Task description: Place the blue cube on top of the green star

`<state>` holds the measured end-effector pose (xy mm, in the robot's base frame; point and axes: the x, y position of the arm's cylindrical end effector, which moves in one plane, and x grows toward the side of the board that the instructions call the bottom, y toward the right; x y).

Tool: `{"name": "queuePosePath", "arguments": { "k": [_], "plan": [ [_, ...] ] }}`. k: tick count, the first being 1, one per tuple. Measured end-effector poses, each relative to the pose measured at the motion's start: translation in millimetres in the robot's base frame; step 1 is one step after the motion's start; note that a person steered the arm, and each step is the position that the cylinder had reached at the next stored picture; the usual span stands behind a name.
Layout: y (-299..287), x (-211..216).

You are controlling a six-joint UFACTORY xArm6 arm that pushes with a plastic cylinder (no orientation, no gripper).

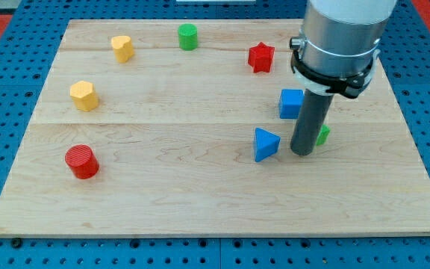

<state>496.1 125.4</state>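
The wooden table fills most of the camera view, lying on a blue perforated surface. Next in size comes the arm, a grey cylinder entering from the view's top right with a black ring round its lower end, from which the dark rod drops straight down. There is no claw on this arm, so nothing can be said of one being apart or together; the rod simply ends in my tip, which rests on the table just to the view's right of the blue triangular block and just below the blue cube. The blue cube stands partly behind the rod, with a gap of table between them. The green star is mostly hidden behind the rod, only a small green edge peeking out at the rod's right side, so its shape cannot really be made out here. Towards the view's top sit the red star and the green cylinder. On the view's left are the red cylinder, a yellow block and another yellow block nearer the top.
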Motion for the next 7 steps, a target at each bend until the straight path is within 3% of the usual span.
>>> {"name": "queuePosePath", "arguments": {
  "k": [1, 2, 3, 4, 6, 7],
  "plan": [
    [5.1, 7.3],
    [-67.6, 27.9],
    [-159.3, 19.6],
    [-183.1, 7.3],
    [-178.4, 8.4],
    [-126.5, 4.4]
  ]
}}
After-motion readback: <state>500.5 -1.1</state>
